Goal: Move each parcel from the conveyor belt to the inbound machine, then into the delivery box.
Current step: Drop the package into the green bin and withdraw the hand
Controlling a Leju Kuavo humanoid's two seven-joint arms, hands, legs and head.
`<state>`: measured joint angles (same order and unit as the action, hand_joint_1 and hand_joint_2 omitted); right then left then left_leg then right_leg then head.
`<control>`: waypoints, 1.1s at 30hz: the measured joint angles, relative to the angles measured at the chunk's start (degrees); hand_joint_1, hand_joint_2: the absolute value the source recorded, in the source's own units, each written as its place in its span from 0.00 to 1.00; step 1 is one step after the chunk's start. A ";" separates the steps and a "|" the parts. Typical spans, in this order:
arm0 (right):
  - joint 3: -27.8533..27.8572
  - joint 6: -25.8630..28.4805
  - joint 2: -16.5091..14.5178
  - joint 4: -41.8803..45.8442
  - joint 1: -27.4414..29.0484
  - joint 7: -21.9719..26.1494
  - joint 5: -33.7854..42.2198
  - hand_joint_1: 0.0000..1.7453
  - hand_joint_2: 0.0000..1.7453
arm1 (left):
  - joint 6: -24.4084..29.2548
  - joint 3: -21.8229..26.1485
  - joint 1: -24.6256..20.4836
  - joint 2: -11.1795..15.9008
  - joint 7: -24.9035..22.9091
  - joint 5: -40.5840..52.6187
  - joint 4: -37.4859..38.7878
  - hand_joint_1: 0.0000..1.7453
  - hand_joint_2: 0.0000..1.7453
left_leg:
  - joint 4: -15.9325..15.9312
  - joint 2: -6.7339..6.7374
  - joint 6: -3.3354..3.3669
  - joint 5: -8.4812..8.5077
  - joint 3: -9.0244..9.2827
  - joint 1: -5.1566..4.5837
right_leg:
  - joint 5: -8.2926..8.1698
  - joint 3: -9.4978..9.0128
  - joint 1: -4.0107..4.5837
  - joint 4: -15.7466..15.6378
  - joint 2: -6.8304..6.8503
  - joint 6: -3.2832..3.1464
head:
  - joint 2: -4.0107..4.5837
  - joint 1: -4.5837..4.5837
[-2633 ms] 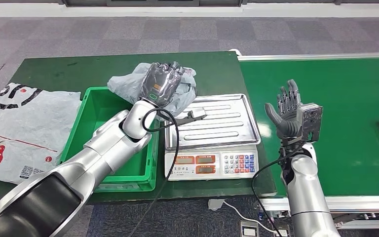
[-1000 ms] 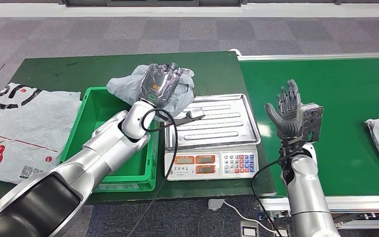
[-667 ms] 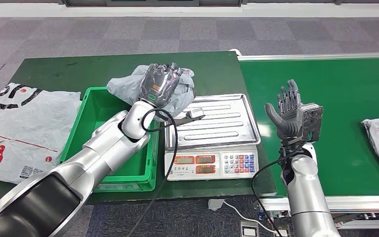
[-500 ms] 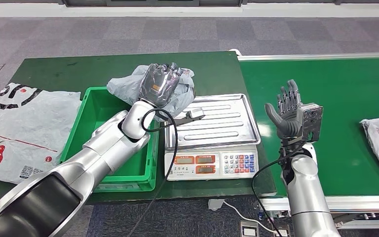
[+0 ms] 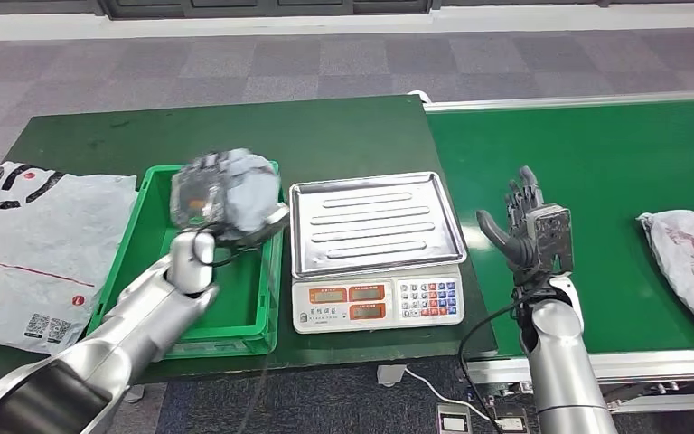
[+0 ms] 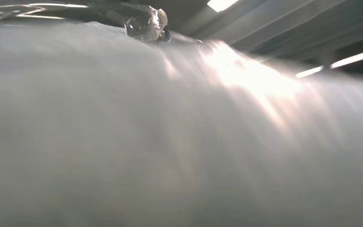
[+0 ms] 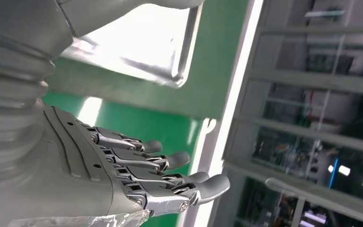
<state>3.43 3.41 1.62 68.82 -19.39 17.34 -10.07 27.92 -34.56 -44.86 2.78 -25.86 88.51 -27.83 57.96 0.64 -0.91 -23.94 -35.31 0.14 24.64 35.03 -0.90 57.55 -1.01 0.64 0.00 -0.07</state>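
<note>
Two parcels: a grey parcel (image 5: 239,185) gripped in the left hand (image 5: 201,194) over the green bin (image 5: 145,262), blurred; another parcel (image 5: 687,262) on the belt (image 5: 614,163). Right hand (image 5: 524,226) raised, fingers spread, holding nothing, between scale (image 5: 375,244) and that parcel. Printed bag (image 5: 27,244) lies beside the bin.

A flat white printed plastic bag (image 5: 27,253) lies at the left end of the green desk (image 5: 262,136). Grey carpet tiles (image 5: 235,63) cover the floor beyond, and a white cable (image 5: 425,384) trails below the desk's front edge.
</note>
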 joint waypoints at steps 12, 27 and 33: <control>0.15 -0.72 0.28 1.19 0.91 -0.16 -0.73 0.00 1.00 | -2.26 5.30 3.82 3.72 -0.04 1.33 -0.49 0.00 1.00 | -0.03 -0.94 -0.02 0.30 -0.42 0.26 | 0.03 0.04 0.17 0.01 0.94 -0.18 | 0.00 -0.02; 0.15 -0.77 0.28 1.48 1.08 -0.16 -0.77 0.00 1.00 | -2.72 6.05 4.04 4.17 -0.04 1.46 -0.75 0.00 1.00 | -0.03 -0.95 -0.02 0.30 -0.42 0.26 | 0.03 0.03 0.17 0.01 0.97 -0.18 | 0.00 -0.02; 0.15 -0.77 0.28 1.49 1.08 -0.16 -0.77 0.00 1.00 | -2.72 6.06 4.05 4.21 -0.04 1.46 -0.76 0.00 1.00 | -0.03 -0.95 -0.02 0.30 -0.42 0.26 | 0.03 0.03 0.17 0.01 0.97 -0.18 | 0.00 -0.02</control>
<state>3.58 2.64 1.90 70.31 -18.31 17.18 -10.84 25.20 -28.50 -40.80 6.99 -25.90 89.96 -28.59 57.93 -0.31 -0.93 -23.64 -35.73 0.39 24.67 35.07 -0.73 57.56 -0.04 0.45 0.00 -0.09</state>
